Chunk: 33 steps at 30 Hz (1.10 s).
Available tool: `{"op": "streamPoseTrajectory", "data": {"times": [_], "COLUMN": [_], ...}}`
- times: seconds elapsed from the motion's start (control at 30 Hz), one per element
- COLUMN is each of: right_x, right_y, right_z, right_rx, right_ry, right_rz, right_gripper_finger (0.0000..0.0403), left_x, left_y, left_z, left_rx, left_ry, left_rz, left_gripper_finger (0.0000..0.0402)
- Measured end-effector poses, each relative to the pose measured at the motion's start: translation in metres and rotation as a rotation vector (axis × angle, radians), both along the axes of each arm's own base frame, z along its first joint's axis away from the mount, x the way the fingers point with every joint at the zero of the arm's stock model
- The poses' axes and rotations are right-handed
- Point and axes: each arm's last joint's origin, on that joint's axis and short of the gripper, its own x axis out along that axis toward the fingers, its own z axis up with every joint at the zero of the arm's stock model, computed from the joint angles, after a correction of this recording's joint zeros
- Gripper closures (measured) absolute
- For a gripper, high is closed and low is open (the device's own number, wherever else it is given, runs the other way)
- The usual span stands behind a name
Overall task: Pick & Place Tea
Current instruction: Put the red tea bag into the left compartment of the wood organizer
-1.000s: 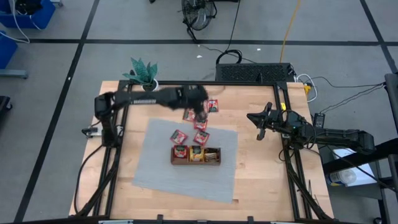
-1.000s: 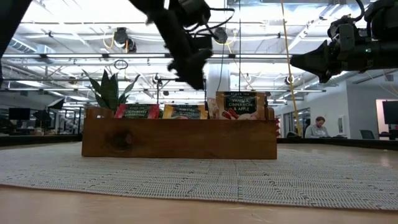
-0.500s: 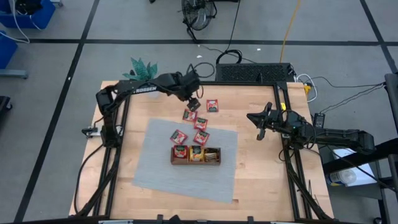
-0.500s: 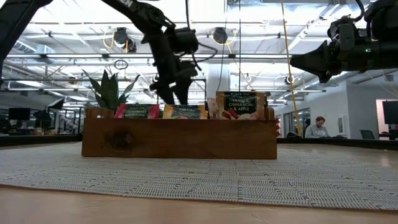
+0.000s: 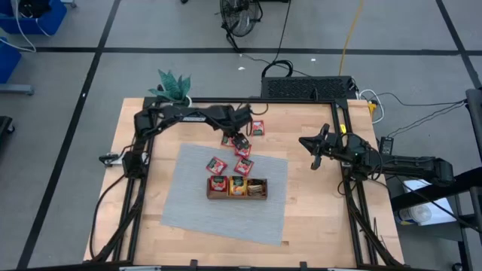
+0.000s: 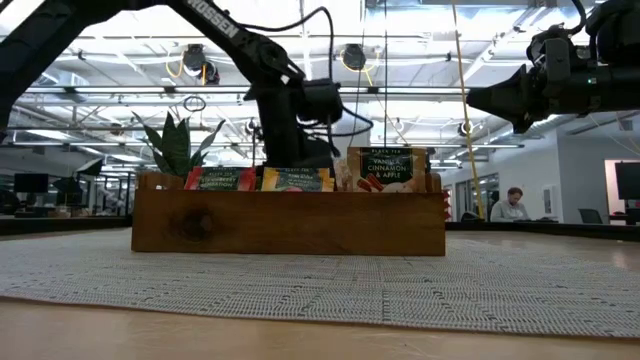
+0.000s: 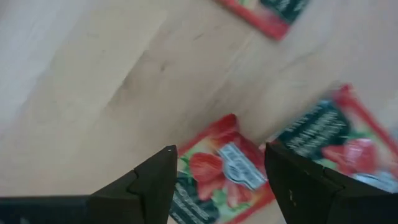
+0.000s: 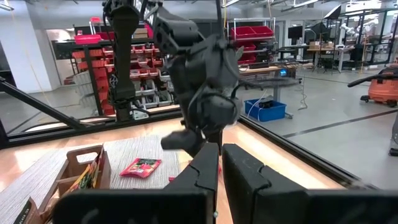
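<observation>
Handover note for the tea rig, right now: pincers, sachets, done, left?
Left pincer: open, low over a red sachet on bare wood behind the mat; nothing held.
Right pincer: shut, empty, parked above the table's right side.
Wooden tray: sachets stand in all three compartments.
Loose red sachets: four or five beyond the tray, on the grey mat or the wood behind it.
Left: grasp the sachet under the left pincer, put it in the tray, repeat.

Red tea sachets [image 5: 242,150] lie flat, scattered on bench [image 5: 316,196] and mat [image 5: 218,214]; others stand upright in wooden tray [image 5: 237,195] compartments.
</observation>
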Motion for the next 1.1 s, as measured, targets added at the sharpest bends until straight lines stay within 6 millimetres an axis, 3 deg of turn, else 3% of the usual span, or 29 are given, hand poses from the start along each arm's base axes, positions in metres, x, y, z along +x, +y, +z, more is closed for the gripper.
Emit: {"op": "streamPoseTrajectory", "data": {"times": [0.47, 0.77, 0.93, 1.1], "right_x": [0.0, 0.0, 0.0, 0.0], "right_y": [0.0, 0.0, 0.0, 0.0], "right_z": [0.0, 0.0, 0.0, 0.0], "right_rx": [0.0, 0.0, 0.0, 0.0], "right_ry": [0.0, 0.0, 0.0, 0.0], "right_rz": [0.0, 0.0, 0.0, 0.0], "right_gripper_finger": [0.0389, 0.039, 0.039, 0.0389], "left_x": [0.004, 0.005, 0.007, 0.008], "left_y": [-0.01, -0.012, -0.017, -0.02], "left_z": [-0.022, -0.025, -0.026, -0.026], "left_rx": [-0.004, -0.014, -0.04, -0.063], "left_ry": [0.072, 0.074, 0.071, 0.07], "left_rz": [0.106, 0.131, 0.111, 0.07], "left_gripper_finger": [0.0163, 0.0168, 0.0231, 0.0353]}}
